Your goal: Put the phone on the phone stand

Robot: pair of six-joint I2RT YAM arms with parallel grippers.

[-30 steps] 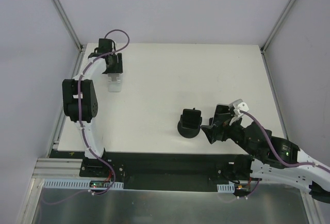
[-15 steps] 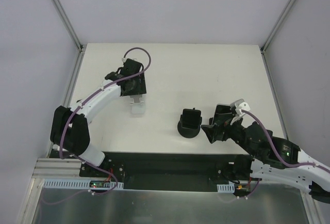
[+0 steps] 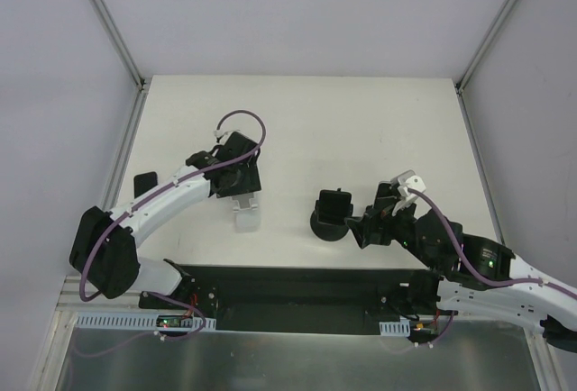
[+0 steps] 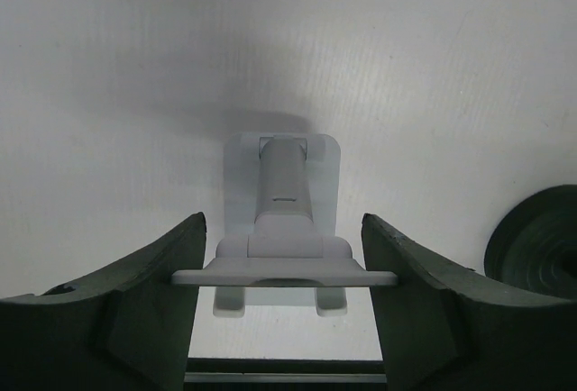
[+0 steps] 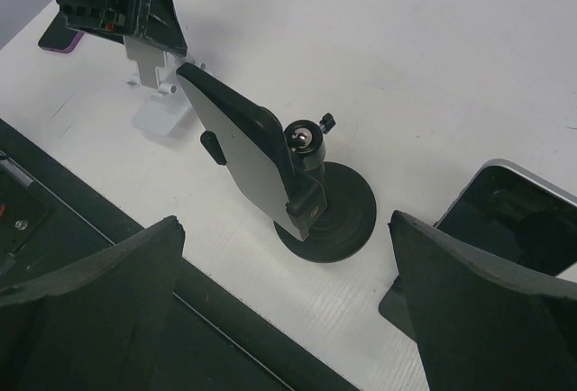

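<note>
White stand [image 4: 283, 229] clamped in left fingers [image 4: 126, 319], arm stretched forward | right fingers [image 5: 81, 310] spread wide near phone stand [image 5: 347, 215]

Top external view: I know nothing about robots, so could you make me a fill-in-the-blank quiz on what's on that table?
1. The small white stand sits between the ____ gripper's fingers.
2. The black phone stand has a flat base that is ____ in shape.
3. The right gripper is ____, with nothing held between its fingers.
Missing words: left; round; open.
</note>
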